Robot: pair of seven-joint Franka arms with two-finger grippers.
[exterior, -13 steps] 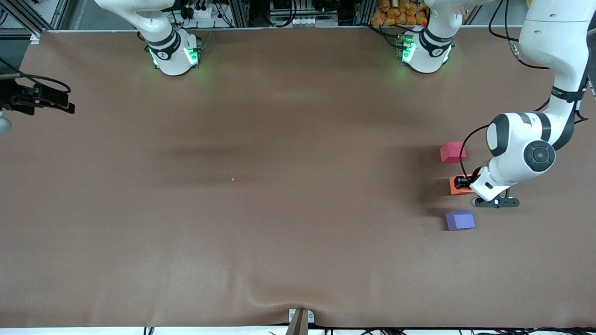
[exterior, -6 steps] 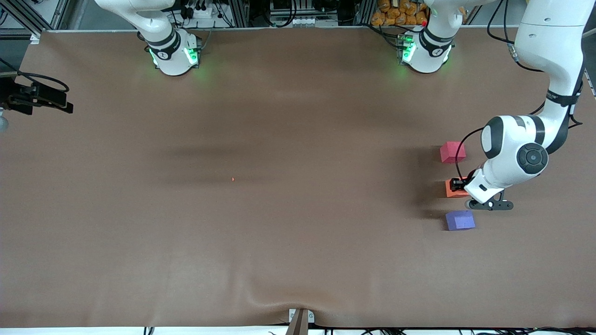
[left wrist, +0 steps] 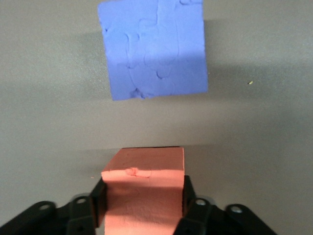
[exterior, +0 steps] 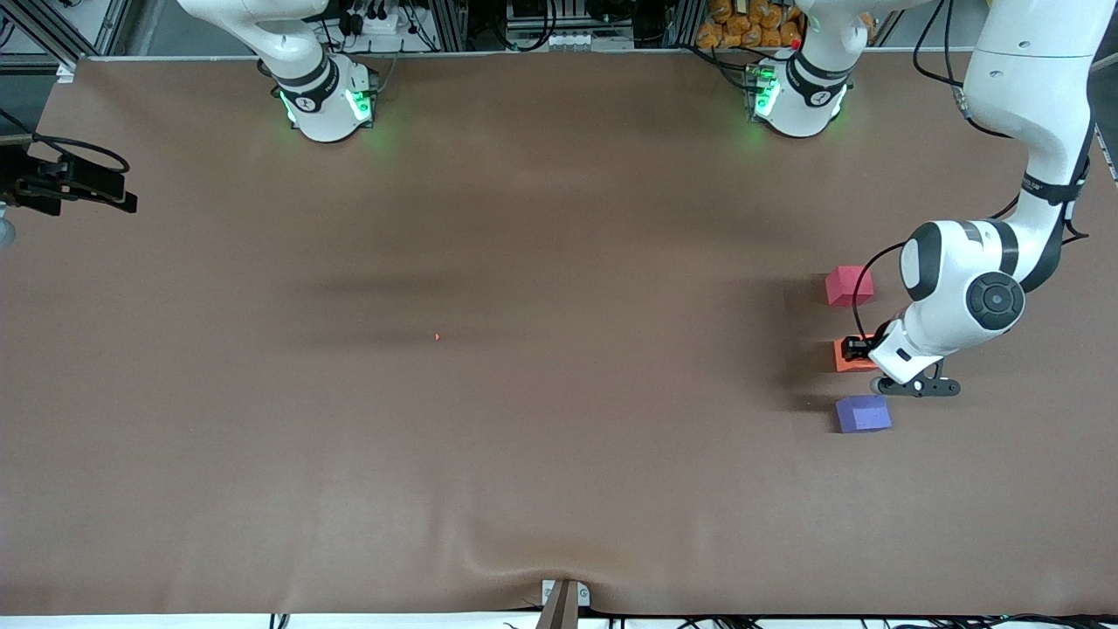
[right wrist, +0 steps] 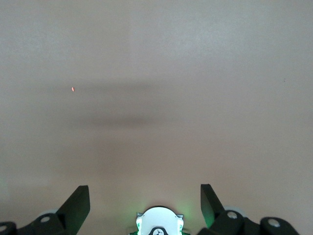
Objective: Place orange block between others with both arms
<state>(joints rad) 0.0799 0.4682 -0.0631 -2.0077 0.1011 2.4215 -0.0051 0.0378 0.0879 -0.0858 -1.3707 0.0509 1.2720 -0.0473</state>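
Brown cloth-covered desk (exterior: 524,393) under two white arms. At the edge by the right arm's end, right end effector (exterior: 74,183), waiting, fingers (right wrist: 78,205) spread wide apart, nothing between. Toward the left arm's end, a row of three: pinkish-red cube (exterior: 848,286) farthest from the camera, orange block (exterior: 844,355) in the middle, purple-blue cube (exterior: 863,413) nearest. Left end effector (exterior: 860,348) low over the gap, opening around the orange block's two sides, apparently resting on the desk. Likely next: straight up, no sideways drift toward either neighbour.
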